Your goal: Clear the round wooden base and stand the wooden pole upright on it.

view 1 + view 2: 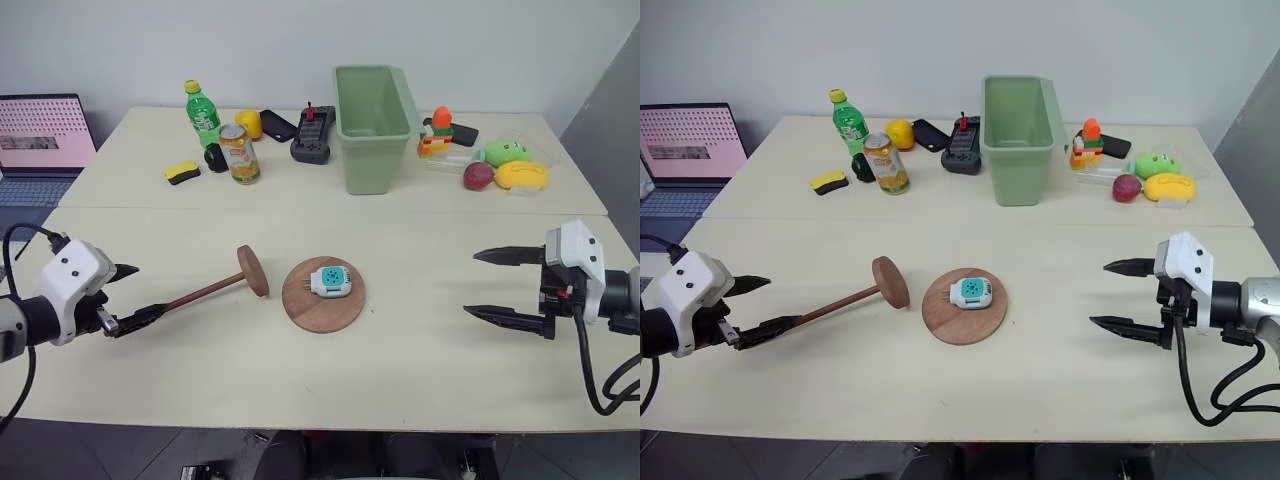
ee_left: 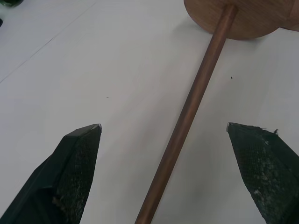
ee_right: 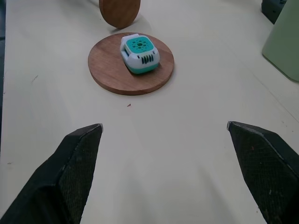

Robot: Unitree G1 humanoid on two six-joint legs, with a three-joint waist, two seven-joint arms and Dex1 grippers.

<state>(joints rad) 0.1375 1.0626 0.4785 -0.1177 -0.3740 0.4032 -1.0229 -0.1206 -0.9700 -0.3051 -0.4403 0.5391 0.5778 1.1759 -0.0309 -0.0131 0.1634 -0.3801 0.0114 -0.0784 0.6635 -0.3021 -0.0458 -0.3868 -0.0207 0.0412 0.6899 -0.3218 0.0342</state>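
The round wooden base [image 1: 312,314] lies flat mid-table with a small white-and-teal gadget [image 1: 331,281] sitting on it. The wooden pole [image 1: 205,293] lies on its side to the left of the base, its end disc [image 1: 253,270] propped on edge toward the base. My left gripper [image 1: 148,290] is open at the pole's free end. In the left wrist view the rod [image 2: 187,116] runs between the two fingers, touching neither. My right gripper [image 1: 470,284] is open and empty to the right of the base [image 3: 112,77], pointing at it from a distance.
On the far table stand a green bin [image 1: 373,125], a green bottle [image 1: 203,112], a can [image 1: 239,152], a yellow-black sponge [image 1: 182,172], a black device [image 1: 312,135] and toy fruit [image 1: 510,165]. A laptop [image 1: 40,135] sits at the far left.
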